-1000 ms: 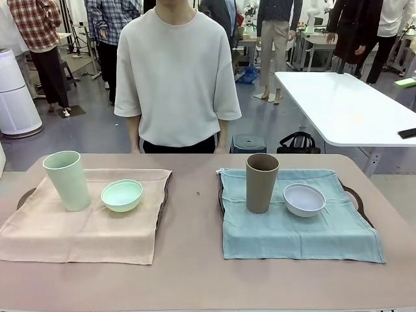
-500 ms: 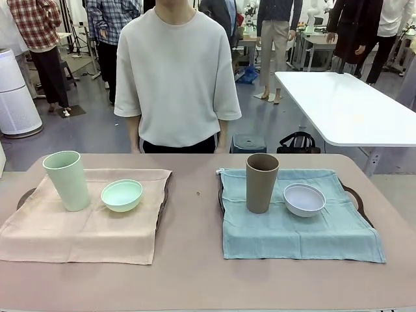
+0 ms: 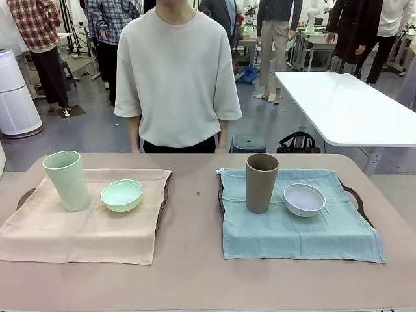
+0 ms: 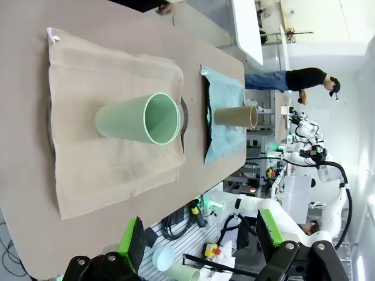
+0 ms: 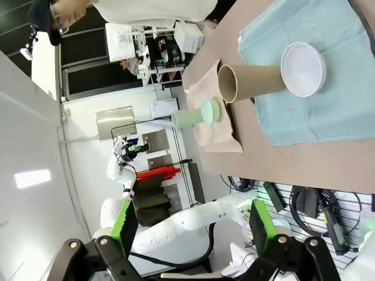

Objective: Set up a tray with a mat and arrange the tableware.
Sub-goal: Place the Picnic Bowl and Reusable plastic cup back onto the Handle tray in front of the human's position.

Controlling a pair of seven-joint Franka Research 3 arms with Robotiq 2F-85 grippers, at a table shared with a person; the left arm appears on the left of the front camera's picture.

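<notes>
Both grippers, left [image 4: 199,243] and right [image 5: 190,225], hang with jaws wide apart, holding nothing. Green cup [image 3: 67,180] and green bowl [image 3: 121,195] sit around the beige mat's [image 3: 78,234] middle; brown cup [image 3: 261,182] and white bowl [image 3: 304,199] likewise on the blue mat [image 3: 299,237].

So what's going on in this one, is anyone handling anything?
Nothing is being handled. The mint cup and mint bowl sit on the beige mat; the brown cup and white bowl sit on the blue mat. Both the left end effector and the right end effector are open, off the table. A person stands at the far side.
</notes>
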